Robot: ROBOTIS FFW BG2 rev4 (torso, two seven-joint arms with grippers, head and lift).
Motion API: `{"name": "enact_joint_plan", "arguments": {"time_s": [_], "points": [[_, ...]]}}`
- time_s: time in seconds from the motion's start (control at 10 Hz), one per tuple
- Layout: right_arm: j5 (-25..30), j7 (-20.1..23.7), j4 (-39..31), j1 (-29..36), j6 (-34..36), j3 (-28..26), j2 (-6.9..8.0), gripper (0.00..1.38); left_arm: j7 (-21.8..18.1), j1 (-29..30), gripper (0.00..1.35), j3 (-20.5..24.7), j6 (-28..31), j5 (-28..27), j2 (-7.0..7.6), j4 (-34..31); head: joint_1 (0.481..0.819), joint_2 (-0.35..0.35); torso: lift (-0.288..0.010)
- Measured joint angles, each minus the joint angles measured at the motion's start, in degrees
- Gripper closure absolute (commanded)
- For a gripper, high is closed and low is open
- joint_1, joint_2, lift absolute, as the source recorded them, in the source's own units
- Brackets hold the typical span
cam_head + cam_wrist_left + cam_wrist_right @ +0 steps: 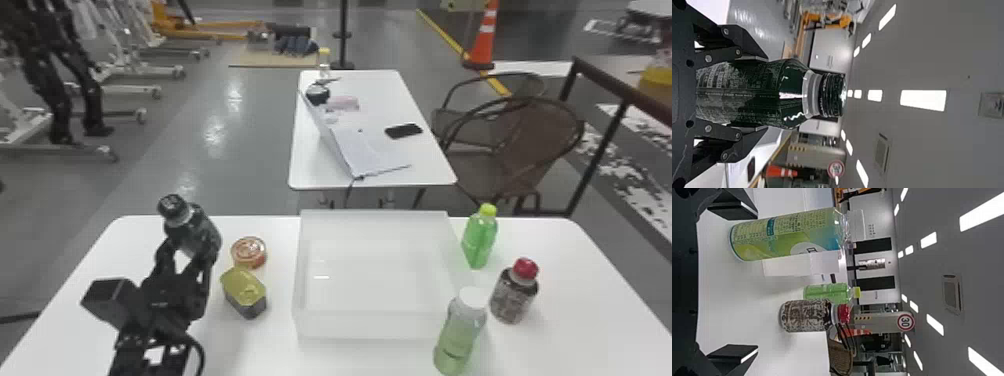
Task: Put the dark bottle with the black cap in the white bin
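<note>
Nearest you, the right hand [752,282] waits over the near side of the tabletop [400,357], its fingers spread wide with nothing between them; leave it out of this. A green bottle with a white cap [459,334] stands just beside the bin's near right corner, and a yellow-topped tin [245,292] sits on the left, with a round tin [249,253] just past it. Between those tins and the bottles on the right lies your target, the white bin [372,325], open at the top with nothing inside. Farther over on the left, your left hand [764,93] has its two fingers closed in on the sides of the dark bottle [750,93], its black cap [832,95] pointing up out of the grip. You can't see the bottle's base, so you can't tell how well it clears the tabletop. Judge the grasp as made and the carry as the step in hand: make sure of height first, then go right, over both tins and the bin's wall, lower and let go. Stay left of the red-capped bottle [514,295] and the green bottle with the yellow-green cap [479,240]. The farther table [370,180] needs nothing from you.
</note>
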Motion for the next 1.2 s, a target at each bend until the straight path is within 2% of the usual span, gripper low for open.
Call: {"name": "enact_joint_plan", "arguments": {"time_s": [0.2,0.4,0.6,0.7,0.8,0.9,1.0,1.2], "points": [[-0.02,0.0,0.07,-0.05,0.0,0.0,0.0,0.1,-8.72,-2.86,0.82,-5.04,7.5,4.56,-0.07,-3.89,0.549,0.0,-0.1],[-0.12,0.0,0.24,-0.19,0.0,0.0,-0.08,0.1,-16.78,-7.23,0.82,-8.8,15.93,6.45,-1.01,-3.41,0.549,0.0,-0.1],[-0.28,0.0,0.38,-0.11,0.0,0.0,-0.09,0.1,-27.13,-11.28,0.82,-9.86,24.12,6.8,-3.49,0.89,0.549,0.0,-0.1],[-0.34,0.0,0.46,-0.05,0.0,0.0,-0.09,0.1,-30.62,-13.19,0.66,-10.39,26.74,6.52,-4.39,3.85,0.549,0.0,-0.1],[-0.36,0.0,0.52,-0.13,0.0,0.0,-0.09,0.1,-31.75,-14.38,0.39,-11.07,28.01,6.73,-4.79,6.0,0.549,0.0,-0.1],[-0.41,0.0,0.57,-0.19,0.0,0.0,-0.09,0.1,-31.81,-14.93,0.22,-11.59,28.73,7.55,-5.05,7.36,0.549,0.0,-0.1],[-0.46,0.0,0.63,-0.2,0.0,0.0,-0.1,0.1,-31.76,-14.95,0.12,-11.64,28.3,8.48,-5.31,7.92,0.549,0.0,-0.1],[-0.52,0.0,0.71,-0.2,0.0,0.0,-0.17,0.1,-31.76,-14.66,0.12,-10.48,26.04,9.07,-5.67,8.21,0.549,0.0,-0.1]]}}
